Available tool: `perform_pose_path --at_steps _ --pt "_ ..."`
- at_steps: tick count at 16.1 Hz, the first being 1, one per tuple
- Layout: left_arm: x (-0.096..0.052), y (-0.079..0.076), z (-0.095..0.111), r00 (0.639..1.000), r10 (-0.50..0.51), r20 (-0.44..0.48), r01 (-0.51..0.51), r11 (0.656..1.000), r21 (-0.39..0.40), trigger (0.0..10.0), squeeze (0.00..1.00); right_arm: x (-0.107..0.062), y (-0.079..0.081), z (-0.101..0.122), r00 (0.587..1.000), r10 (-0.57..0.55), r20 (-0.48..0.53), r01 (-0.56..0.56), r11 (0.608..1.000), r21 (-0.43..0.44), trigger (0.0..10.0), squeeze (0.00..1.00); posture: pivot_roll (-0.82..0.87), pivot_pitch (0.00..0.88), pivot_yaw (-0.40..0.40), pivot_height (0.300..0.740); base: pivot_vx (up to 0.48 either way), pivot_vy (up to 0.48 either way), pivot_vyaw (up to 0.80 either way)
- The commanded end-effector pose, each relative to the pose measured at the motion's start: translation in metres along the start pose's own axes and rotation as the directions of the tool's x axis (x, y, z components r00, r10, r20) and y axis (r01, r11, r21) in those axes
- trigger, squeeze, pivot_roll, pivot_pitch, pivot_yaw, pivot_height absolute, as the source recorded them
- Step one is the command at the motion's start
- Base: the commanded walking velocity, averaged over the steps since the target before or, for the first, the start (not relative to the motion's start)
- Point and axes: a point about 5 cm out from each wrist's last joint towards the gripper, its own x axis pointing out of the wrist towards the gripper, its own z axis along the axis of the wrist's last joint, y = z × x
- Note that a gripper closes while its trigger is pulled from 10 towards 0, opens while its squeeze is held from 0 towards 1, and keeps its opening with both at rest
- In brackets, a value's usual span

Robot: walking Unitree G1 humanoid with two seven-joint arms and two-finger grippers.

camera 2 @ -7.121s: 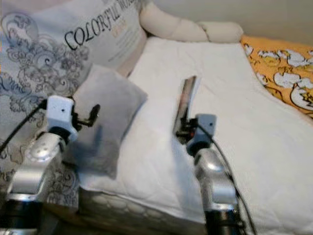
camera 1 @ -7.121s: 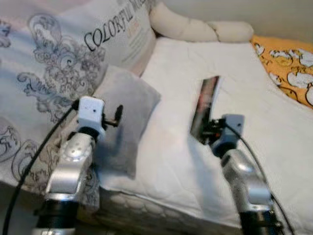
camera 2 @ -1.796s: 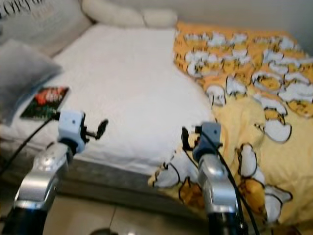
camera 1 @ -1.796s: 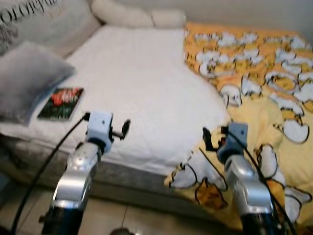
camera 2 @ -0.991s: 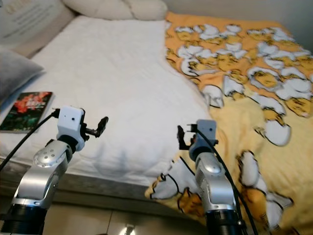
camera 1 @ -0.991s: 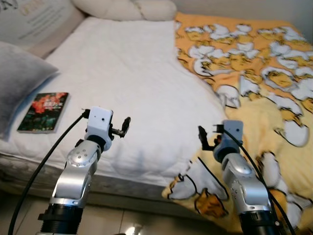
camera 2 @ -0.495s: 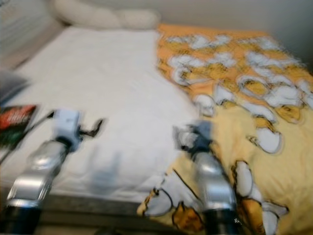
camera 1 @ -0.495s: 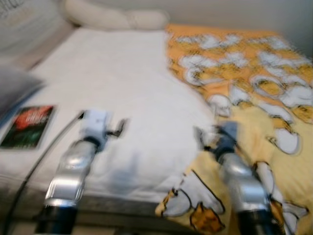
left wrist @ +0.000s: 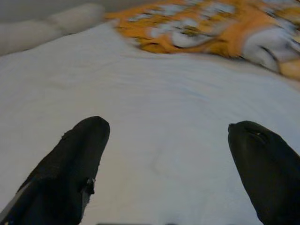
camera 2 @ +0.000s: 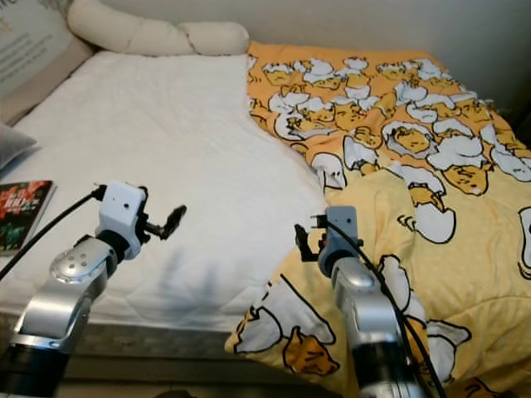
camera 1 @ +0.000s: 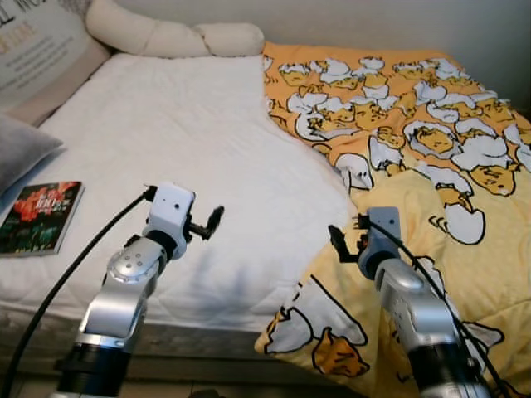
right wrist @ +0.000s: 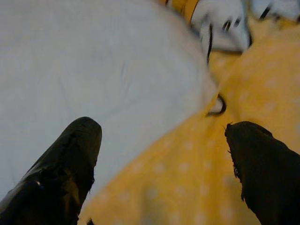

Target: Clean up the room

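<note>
Head stereo pair looking down over bed [camera 1: 207, 124], wrist views close above it, sharing blanket [camera 2: 398, 141]

You see a long cream bolster pillow [camera 1: 174, 37] lying along the head of the white quilted mattress [camera 1: 191, 141], with a grey cushion [camera 1: 21, 153] at its left edge.

Bed [camera 1: 191, 124] with white quilted cover. Directly on it — a yellow-orange cartoon-print blanket [camera 1: 423, 141] over the right side, draping off the front edge; a book [camera 1: 40, 217] near the front left; long cream bolster [camera 1: 174, 37] at the far end.
</note>
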Motion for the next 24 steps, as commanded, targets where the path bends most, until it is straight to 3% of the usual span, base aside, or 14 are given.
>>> perform_pose_path --at_steps 1,3,5,6,7,10,11,12,13,20,24 --pt "0.003 -0.008 0.0 0.997 -0.079 -0.017 0.08 0.996 0.033 10.0 0.0 0.003 -0.001 0.0 1.0 0.003 -0.014 -0.003 1.0 -0.017 10.0 1.0 0.05 0.0 -0.024 0.74 0.0 0.0 0.0" --pt "-0.005 -0.022 -0.01 0.944 -0.309 -0.116 0.321 0.941 0.105 10.0 0.0 0.021 0.004 -0.011 0.993 0.008 -0.121 -0.021 0.994 -0.108 10.0 1.0 0.08 0.0 -0.031 0.74 0.0 0.0 0.0" --pt "-0.01 -0.023 -0.011 0.924 -0.356 -0.138 0.373 0.919 0.128 10.0 0.0 0.029 0.005 -0.014 0.985 -0.013 -0.174 -0.015 0.987 -0.157 10.0 1.0 0.09 0.0 -0.031 0.74 0.0 0.0 0.0" --pt "-0.012 -0.022 -0.011 0.923 -0.359 -0.138 0.377 0.916 0.136 10.0 0.0 0.031 0.005 -0.014 0.982 -0.018 -0.19 -0.014 0.986 -0.164 10.0 0.76 0.09 0.0 -0.029 0.74 0.0 0.0 0.0" --pt "-0.015 -0.022 -0.01 0.917 -0.373 -0.139 0.392 0.909 0.141 10.0 0.0 0.035 0.007 -0.012 0.979 -0.014 -0.202 -0.016 0.989 -0.147 10.0 0.0 0.1 0.0 -0.026 0.74 0.0 0.0 0.0" --pt "-0.027 -0.027 -0.006 0.878 -0.453 -0.156 0.474 0.869 0.14 10.0 0.0 0.04 0.008 -0.008 0.975 -0.023 -0.219 -0.005 0.992 -0.127 10.0 0.0 0.15 0.0 -0.04 0.74 0.0 0.0 0.0" --pt "-0.037 -0.028 -0.005 0.863 -0.475 -0.175 0.499 0.855 0.141 10.0 0.0 0.041 0.007 -0.009 0.973 -0.031 -0.228 -0.004 0.988 -0.153 7.8 0.0 0.19 0.0 -0.041 0.74 0.0 0.0 0.0" --pt "-0.041 -0.028 -0.005 0.857 -0.48 -0.185 0.507 0.851 0.139 10.0 0.0 0.041 0.007 -0.011 0.971 -0.04 -0.236 0.0 0.986 -0.166 4.8 0.0 0.19 0.0 -0.042 0.74 0.0 0.0 0.0" --pt "-0.05 -0.028 -0.008 0.843 -0.495 -0.211 0.526 0.84 0.131 10.0 0.0 0.039 0.004 -0.017 0.962 -0.071 -0.263 0.02 0.981 -0.194 0.0 0.0 0.21 0.0 -0.041 0.74 0.0 0.0 0.0" --pt "-0.073 -0.034 -0.006 0.819 -0.515 -0.254 0.552 0.828 0.1 10.0 0.0 0.032 0.007 -0.045 0.938 -0.067 -0.34 0.02 0.99 -0.139 0.0 0.0 0.26 0.02 -0.057 0.74 0.0 0.0 0.0" --pt "-0.08 -0.037 -0.008 0.798 -0.533 -0.281 0.573 0.815 0.082 10.0 0.0 0.026 -0.001 -0.058 0.914 -0.097 -0.393 0.065 0.993 -0.095 0.0 0.0 0.25 0.042 -0.042 0.74 0.0 0.0 0.0"
